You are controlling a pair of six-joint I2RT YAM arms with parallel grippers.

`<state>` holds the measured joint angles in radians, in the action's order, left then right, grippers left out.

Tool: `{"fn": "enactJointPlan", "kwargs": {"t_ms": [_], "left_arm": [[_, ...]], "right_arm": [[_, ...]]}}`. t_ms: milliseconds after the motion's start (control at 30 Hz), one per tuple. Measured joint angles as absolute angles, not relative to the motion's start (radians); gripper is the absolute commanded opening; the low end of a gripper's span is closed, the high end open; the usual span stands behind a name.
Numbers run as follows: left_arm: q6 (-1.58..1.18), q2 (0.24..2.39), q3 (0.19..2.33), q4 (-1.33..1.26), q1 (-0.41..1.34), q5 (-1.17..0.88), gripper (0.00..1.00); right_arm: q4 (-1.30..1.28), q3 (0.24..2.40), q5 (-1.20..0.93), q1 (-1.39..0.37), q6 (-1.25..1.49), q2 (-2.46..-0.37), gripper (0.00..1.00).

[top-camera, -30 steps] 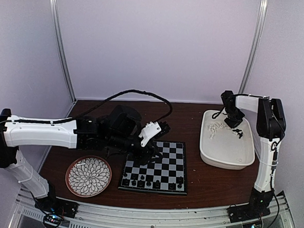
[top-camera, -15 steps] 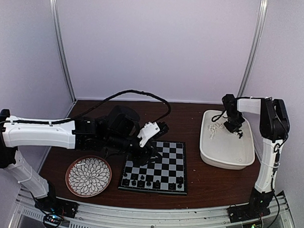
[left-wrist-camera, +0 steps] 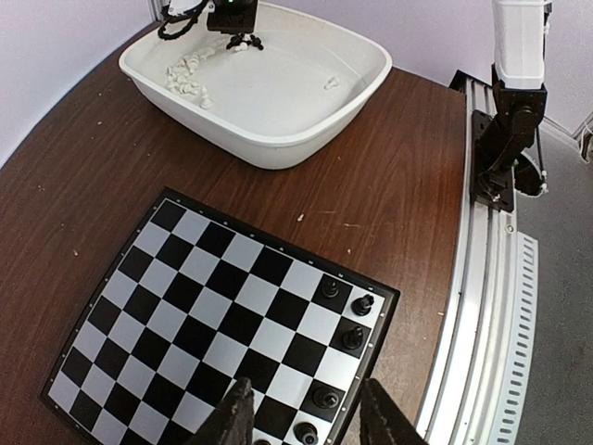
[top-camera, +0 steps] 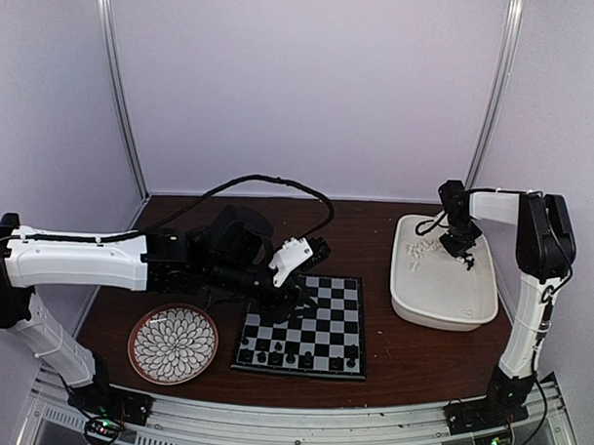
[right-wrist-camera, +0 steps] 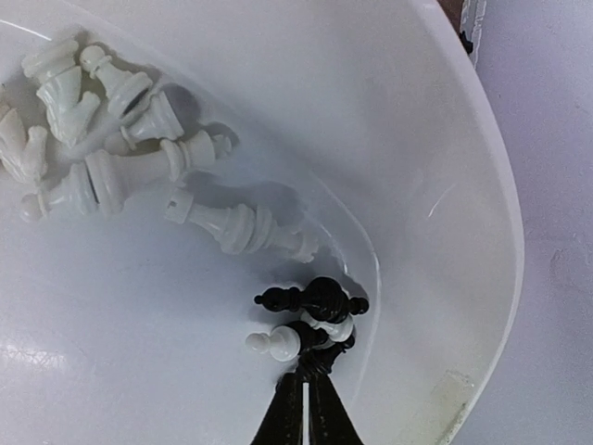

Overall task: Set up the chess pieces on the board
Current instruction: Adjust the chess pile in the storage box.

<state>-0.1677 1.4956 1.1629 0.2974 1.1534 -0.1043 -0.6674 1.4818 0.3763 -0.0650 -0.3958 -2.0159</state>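
The left gripper [left-wrist-camera: 306, 422] hangs spread wide over the board [left-wrist-camera: 199, 306], where a few black chess pieces [left-wrist-camera: 352, 336] stand along its lower right edge. The right gripper [right-wrist-camera: 304, 380] is in the white tub [right-wrist-camera: 445, 185], its fingers pressed together against a black piece [right-wrist-camera: 271, 343]; I cannot tell whether they pinch it. White pieces [right-wrist-camera: 111, 176] lie at the upper left.

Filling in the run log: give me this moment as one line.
left tool: open above board | right tool: shut in white tub among loose chess pieces, grasp unclear | black pieces along one board edge
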Motion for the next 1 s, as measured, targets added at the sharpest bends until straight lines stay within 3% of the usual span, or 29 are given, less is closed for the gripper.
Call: {"fn": "enactJointPlan", "kwargs": {"t_ms": [167,1000], "left_arm": [[-0.172,1.496,1.163,0.296,1.153,-0.105,0.40],[-0.183,1.496,1.155,0.287,1.153,-0.113,0.39]], "right_arm": [[-0.647,1.479,0.424,-0.060,-0.404,-2.053,0.00],[-0.530,1.419,0.535,-0.060,-0.467,-2.131,0.00]]}}
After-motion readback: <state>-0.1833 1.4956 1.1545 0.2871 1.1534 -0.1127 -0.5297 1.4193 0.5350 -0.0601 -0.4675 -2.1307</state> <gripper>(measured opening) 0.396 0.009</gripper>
